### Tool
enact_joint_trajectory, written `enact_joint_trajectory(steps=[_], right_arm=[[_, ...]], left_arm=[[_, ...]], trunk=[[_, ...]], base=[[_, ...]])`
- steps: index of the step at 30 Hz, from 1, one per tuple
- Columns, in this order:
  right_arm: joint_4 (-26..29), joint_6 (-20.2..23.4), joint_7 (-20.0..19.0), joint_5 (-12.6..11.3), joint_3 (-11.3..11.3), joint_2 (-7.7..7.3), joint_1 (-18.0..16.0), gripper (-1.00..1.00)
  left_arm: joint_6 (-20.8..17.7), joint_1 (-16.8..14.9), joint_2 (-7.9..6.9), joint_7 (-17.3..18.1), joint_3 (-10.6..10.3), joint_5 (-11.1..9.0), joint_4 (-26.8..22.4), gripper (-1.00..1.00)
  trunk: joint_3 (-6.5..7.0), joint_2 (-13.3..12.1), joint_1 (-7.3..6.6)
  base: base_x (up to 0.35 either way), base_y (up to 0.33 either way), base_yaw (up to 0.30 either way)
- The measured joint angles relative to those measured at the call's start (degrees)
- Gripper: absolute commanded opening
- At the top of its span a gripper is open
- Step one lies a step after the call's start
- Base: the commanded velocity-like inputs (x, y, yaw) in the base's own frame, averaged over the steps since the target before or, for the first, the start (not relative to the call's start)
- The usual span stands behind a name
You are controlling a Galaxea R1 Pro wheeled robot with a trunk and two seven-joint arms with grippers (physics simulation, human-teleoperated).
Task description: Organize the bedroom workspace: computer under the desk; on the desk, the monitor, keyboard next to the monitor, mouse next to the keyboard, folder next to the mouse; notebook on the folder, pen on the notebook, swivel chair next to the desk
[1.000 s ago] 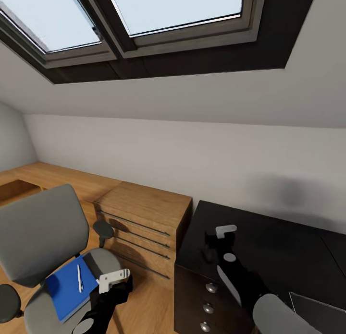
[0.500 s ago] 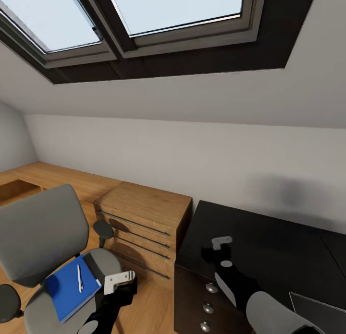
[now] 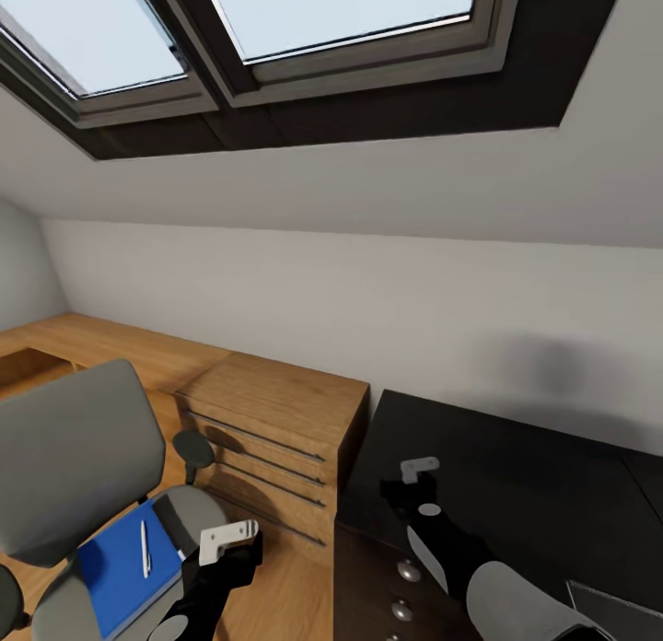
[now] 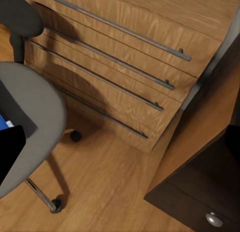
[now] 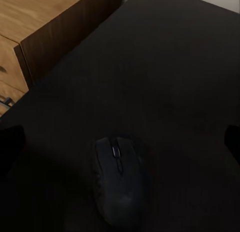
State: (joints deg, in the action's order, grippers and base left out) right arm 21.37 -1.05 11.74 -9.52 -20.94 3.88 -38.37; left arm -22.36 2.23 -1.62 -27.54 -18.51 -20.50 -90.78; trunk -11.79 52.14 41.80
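Note:
The grey swivel chair stands at the left, and on its seat lies a flat blue folder or notebook with a white pen on top. My left gripper hangs open beside the seat, over the wooden floor, holding nothing. A black mouse rests on the black desk. Just above the mouse hovers my right gripper, open, with its fingers wide apart and clear of it.
A wooden chest of drawers stands between the chair and the desk, close against the desk's side. The desk has drawers with round knobs. A grey flat object shows at the desk's near right corner. The sloped wall carries skylights above.
My right gripper has drawn back and lowered over the desk. The head view has shifted slightly, so the chair sits lower and further left. The left gripper has barely moved.

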Motion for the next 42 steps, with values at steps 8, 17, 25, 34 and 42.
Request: enact_joint_trajectory(steps=[8, 17, 25, 34, 42], right_arm=[[0.1, 0.2, -0.9, 0.0, -0.1, 0.01, 0.0, 1.0], [-0.3, 0.4, -1.1, 0.0, 0.0, -0.24, 0.0, 1.0], [-0.3, 0.4, -1.1, 0.0, 0.1, -0.32, 0.0, 1.0], [-0.3, 0.4, -1.1, 0.0, 0.1, -0.34, 0.0, 1.0], [-0.3, 0.4, -1.1, 0.0, 0.1, -0.34, 0.0, 1.0]], left_arm=[[0.0, 0.0, -0.01, 0.0, 0.0, 0.0, 0.0, 1.0], [0.1, 0.0, 0.17, -0.2, 0.0, 0.0, -1.1, 1.0], [0.1, 0.0, 0.18, -0.2, 0.1, 0.0, -1.1, 1.0], [0.1, 0.0, 0.18, -0.2, 0.1, 0.0, -1.1, 1.0], [0.1, 0.0, 0.18, -0.2, 0.0, 0.0, -1.1, 1.0]], trunk=[[0.0, 0.0, 0.0], [-0.71, 1.6, 0.88], [-2.15, 4.8, 2.63], [-3.77, 8.4, 4.61], [-5.21, 11.6, 6.37]], base=[[0.005, 0.0, 0.0], [0.0, 0.0, 0.0], [0.0, 0.0, 0.0], [0.0, 0.0, 0.0], [0.0, 0.0, 0.0]])
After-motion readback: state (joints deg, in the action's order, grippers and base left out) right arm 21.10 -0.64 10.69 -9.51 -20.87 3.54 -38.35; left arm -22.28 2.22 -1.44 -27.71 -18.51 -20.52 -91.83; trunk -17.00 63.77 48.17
